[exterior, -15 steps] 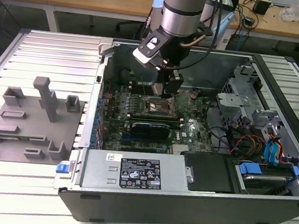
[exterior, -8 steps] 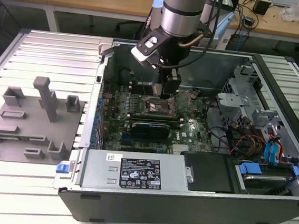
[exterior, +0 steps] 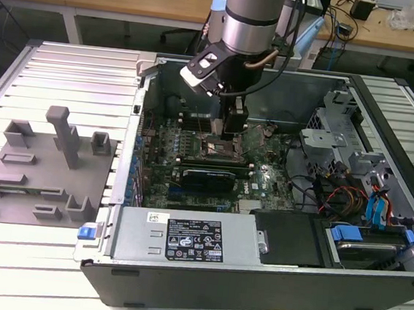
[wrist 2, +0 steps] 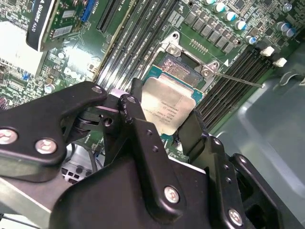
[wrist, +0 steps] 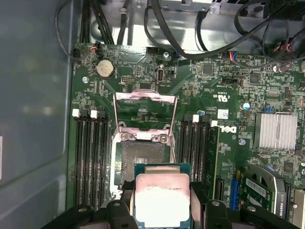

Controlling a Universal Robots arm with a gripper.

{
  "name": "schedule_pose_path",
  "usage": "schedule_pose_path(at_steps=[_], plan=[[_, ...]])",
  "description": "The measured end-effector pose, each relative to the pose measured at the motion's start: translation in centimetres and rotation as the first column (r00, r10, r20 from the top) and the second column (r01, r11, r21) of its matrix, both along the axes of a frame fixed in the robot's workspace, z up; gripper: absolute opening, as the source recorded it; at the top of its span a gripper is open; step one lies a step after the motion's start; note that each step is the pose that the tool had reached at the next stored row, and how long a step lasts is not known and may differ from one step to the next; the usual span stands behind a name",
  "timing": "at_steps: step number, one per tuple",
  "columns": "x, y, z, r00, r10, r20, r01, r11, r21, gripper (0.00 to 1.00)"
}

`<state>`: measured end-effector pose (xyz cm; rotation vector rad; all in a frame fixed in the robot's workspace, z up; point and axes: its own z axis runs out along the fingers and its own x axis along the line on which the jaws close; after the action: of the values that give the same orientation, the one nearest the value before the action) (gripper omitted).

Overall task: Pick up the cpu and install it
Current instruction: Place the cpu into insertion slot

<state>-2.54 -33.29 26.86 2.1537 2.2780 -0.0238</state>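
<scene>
The cpu (wrist 2: pixel 170 106) is a flat square chip with a silvery top and a green rim. My gripper (wrist 2: pixel 164 113) is shut on it, one black finger (wrist 2: pixel 136 114) on each of two opposite sides. In the first wrist view the cpu (wrist: pixel 162 199) hangs partly over the near edge of the open socket (wrist: pixel 142 157) on the motherboard, and the socket's contact field still shows beyond it. In the exterior view the gripper (exterior: pixel 233 128) reaches down into the open computer case, just above the socket (exterior: pixel 218 149).
The socket's metal load plate (wrist: pixel 145 98) stands flipped open and its lever (wrist 2: pixel 238 80) sticks out sideways. Memory slots (wrist: pixel 90 152) flank the socket. A black card (exterior: pixel 208 178), power supply (exterior: pixel 191 239), cables (exterior: pixel 335 197) and drive cage (exterior: pixel 326 137) crowd the case. A grey fixture (exterior: pixel 44 169) lies outside it.
</scene>
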Motion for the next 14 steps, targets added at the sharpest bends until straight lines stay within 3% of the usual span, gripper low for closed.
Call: schedule_pose_path(at_steps=[14], plan=[[0.0, 0.0, -0.25, 1.0, 0.007, 0.0038, -0.007, 1.0, -0.0053, 0.55]])
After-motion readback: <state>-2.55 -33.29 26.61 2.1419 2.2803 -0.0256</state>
